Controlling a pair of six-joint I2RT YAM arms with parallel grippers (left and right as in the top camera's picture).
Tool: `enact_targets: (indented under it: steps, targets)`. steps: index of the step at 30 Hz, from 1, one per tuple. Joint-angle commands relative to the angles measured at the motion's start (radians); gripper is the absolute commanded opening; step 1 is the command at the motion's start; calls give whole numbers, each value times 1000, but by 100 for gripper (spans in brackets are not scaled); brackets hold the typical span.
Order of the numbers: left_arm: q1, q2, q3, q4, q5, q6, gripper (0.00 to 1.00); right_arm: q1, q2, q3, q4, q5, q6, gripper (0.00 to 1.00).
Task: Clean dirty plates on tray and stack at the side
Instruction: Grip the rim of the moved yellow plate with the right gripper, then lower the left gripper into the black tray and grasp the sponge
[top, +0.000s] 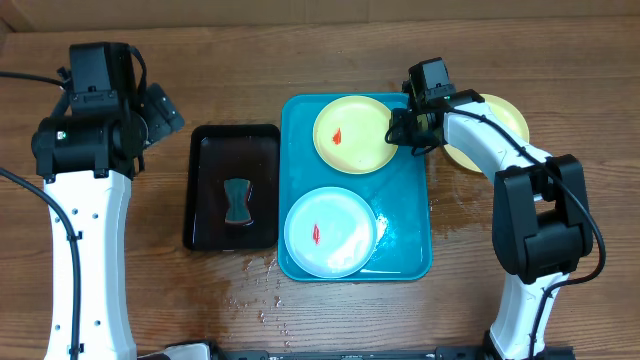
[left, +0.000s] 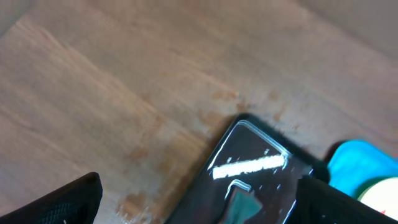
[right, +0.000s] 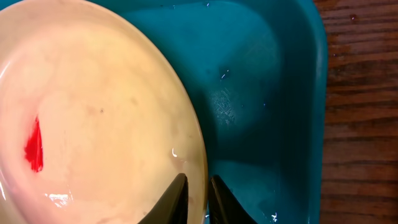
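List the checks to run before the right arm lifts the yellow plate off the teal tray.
1. Right pincer straddles the rim of the yellow plate: ok.
2. Rim firmly clamped: cannot tell.
3. Plate clean: not ok, there is a red smear on it.
4. Left pincer out of the way, open above the table left of the black tray: ok.
5. Stacking spot: ok, a second yellow plate lies on the table right of the teal tray.
6. White plate clean: not ok, it has a red mark.
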Motion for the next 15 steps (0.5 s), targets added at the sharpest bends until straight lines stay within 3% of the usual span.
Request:
enact_targets:
  steps: [1, 3, 5, 8, 11, 15]
  targets:
    - [-2, 3, 8, 34, 1, -22, 100, 4, 3, -3, 4, -2, 10, 15]
    - [-2, 3, 8, 34, 4, -23, 100, 4, 3, -3, 3, -5, 10, 20]
    - [-2, 3, 8, 22, 61, -21, 100, 4, 3, -3, 3, -24, 10, 40]
    - [-2, 4, 7, -75, 244, -11, 100, 4, 3, -3, -4, -36, 10, 47]
    - [-11, 12, -26, -103, 424, 94, 100, 4, 3, -3, -7, -54, 10, 61]
    - [-65, 32, -139, -109, 486, 141, 100, 4, 3, -3, 6, -90, 10, 71]
